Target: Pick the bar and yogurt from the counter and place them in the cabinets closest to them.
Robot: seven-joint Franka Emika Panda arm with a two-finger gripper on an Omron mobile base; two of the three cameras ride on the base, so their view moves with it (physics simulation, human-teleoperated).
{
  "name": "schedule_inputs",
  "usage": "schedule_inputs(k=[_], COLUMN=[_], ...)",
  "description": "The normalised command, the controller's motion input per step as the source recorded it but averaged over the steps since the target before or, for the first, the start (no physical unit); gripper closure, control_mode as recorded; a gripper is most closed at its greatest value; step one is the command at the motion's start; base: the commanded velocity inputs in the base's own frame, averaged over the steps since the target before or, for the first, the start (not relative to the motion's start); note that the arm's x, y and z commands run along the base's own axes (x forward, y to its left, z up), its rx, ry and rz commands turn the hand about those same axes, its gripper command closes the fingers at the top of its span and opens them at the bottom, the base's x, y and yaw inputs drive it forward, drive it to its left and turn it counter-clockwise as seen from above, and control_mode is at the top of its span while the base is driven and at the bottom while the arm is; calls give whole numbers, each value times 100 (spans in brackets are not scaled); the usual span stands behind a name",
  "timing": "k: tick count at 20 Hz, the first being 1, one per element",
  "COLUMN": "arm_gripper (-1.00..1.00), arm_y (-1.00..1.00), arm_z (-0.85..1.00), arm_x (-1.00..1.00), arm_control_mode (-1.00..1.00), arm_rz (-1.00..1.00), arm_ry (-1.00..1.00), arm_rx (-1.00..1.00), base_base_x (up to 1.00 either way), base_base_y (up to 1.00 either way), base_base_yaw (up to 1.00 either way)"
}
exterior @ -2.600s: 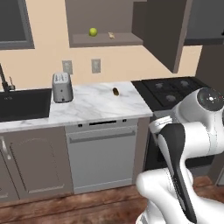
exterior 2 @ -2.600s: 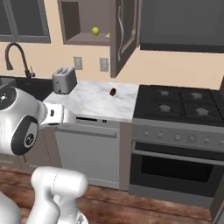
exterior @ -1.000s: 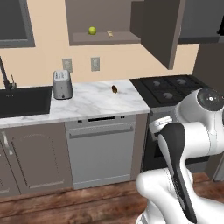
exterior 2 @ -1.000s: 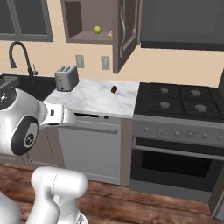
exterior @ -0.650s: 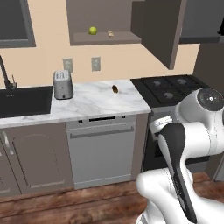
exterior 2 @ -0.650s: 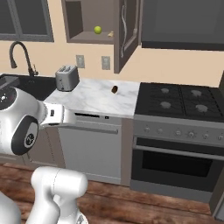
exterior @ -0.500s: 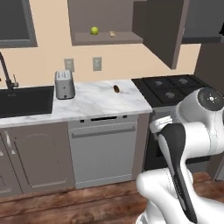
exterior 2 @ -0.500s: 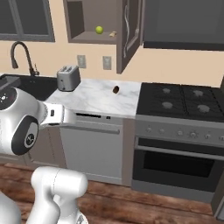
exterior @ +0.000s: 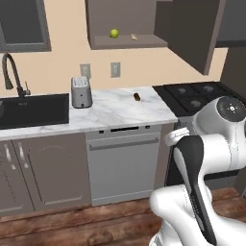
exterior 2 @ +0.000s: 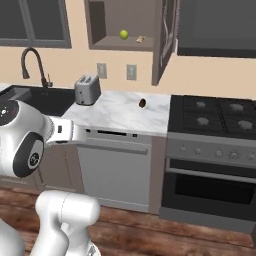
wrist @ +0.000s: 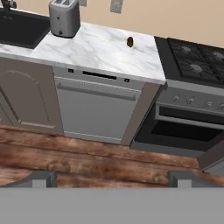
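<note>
The wall (exterior: pixel 57 57) is beige, the floor (wrist: pixel 87 153) is of brown wood planks. A black stove (exterior 2: pixel 215 112) stands beside a grey dishwasher (exterior: pixel 122 166). A dark sink (exterior: pixel 33 110) has a curved faucet (exterior 2: pixel 32 62).

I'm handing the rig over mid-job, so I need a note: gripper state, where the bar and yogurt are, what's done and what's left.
Gripper: open, empty, pointed at the floor in front of the counter.
Bar: still on the counter, to the right of the toaster. That half is still to be done.
The counter holds a toaster and a dark oval lump; only the toaster is not ours.
Left: find the yogurt and shelve it and the bar in their nearest cabinets.
</note>
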Motion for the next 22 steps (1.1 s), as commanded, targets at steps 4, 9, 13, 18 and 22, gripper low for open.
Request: schedule_inputs(k=[4, 9, 13, 18, 22], arm_gripper=[-100, -100, -100, -100, -100], arm_y=[0, 0, 0, 0, 0], arm_z=[0, 0, 0, 0, 0], arm_x=[0, 0, 0, 0, 0], arm_control_mode=[100, 100, 100, 100, 100], arm_rz=[0, 0, 0, 0, 0], arm_ry=[0, 0, 0, 0, 0], arm_rx=[0, 0, 0, 0, 0], base_base_x=[-6, -7, -8, -4, -1], base_base_y=[46, 49, 52, 55, 58], base_base_yaw=[0, 0, 0, 0, 0])
